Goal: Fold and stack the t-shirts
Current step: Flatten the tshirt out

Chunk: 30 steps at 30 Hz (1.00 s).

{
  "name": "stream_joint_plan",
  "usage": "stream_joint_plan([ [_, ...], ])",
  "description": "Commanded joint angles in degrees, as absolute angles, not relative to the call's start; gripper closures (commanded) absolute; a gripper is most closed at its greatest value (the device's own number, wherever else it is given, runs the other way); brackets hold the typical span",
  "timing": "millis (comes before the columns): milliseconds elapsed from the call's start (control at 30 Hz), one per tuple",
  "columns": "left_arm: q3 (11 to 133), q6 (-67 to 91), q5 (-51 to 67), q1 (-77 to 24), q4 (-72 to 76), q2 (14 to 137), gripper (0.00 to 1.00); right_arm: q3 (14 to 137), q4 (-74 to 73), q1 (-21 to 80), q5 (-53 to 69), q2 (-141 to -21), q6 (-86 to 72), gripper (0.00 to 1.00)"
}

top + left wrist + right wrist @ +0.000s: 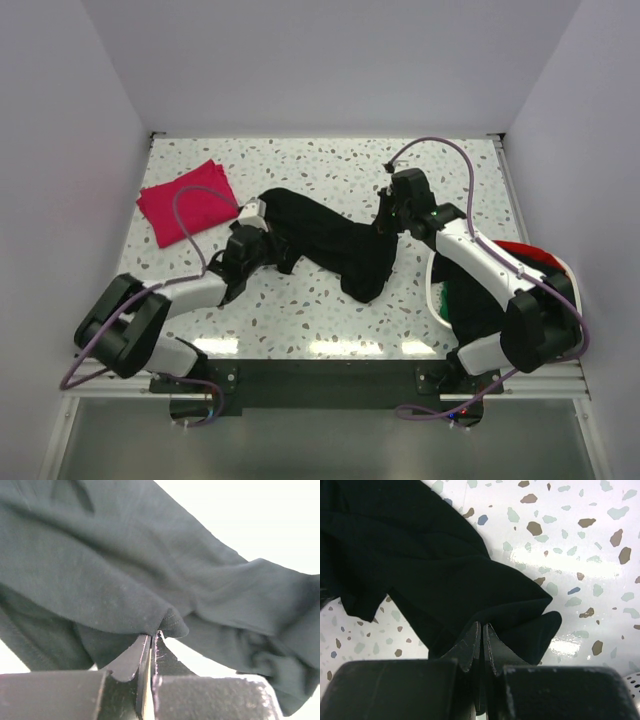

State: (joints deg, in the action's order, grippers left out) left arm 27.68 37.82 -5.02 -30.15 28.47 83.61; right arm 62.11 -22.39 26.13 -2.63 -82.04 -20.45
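**Large black cloth t-shirt (pixel 340 245) pinched at both ends**

L pincer (pixel 152 639) is squeezed together on a hemmed fold of it. R pincer (pixel 482 627) is clamped on another edge. I see the shirt crumpled btwn them, mid speckled white bench (pixel 330 165). Magenta-pink t-shirt (pixel 188 203), folded to a rectangle, lies far-left on the bench, well apart. Red cloth (pixel 530 250) and green cloth (pixel 452 298) sit in the white basket (pixel 433 285) under the R arm.

black t-shirt (pixel 335 245) spanning left pincer (pixel 266 224) to right pincer (pixel 387 224), folded magenta t-shirt (pixel 188 203) back left

No legible text (any view)
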Motion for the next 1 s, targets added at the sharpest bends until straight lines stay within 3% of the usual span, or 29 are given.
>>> stream_joint_plan([
  [0, 26.5, 35.8, -7.5, -30.4, 26.2, 72.5, 1.00, 62.0, -21.2, 26.3, -0.8, -80.2, -19.5, 1.00],
  [233, 25.4, 32.2, -14.1, -29.9, 12.7, 57.7, 1.00, 60.8, -22.5, 27.2, -0.1, -76.0, -20.9, 1.00],
  [367, 25.7, 30.5, -20.8, -27.8, 6.9, 51.6, 1.00, 59.6, -24.3, 29.9, -0.3, -70.3, -21.8, 1.00],
  [600, 26.5, 28.7, -20.7, -23.4, 1.5, 41.1, 1.00, 58.6, -31.3, 31.5, -1.7, -55.8, -23.1, 1.00],
  [833, 31.3, 25.1, -33.3, -19.1, -4.3, 39.9, 1.00, 57.2, -34.8, 31.6, 4.1, -48.3, -24.1, 1.00],
  [967, 35.6, 23.4, -40.2, -14.4, -6.4, 43.1, 1.00, 54.5, -36.9, 31.6, 0.8, -49.7, -24.3, 1.00],
])
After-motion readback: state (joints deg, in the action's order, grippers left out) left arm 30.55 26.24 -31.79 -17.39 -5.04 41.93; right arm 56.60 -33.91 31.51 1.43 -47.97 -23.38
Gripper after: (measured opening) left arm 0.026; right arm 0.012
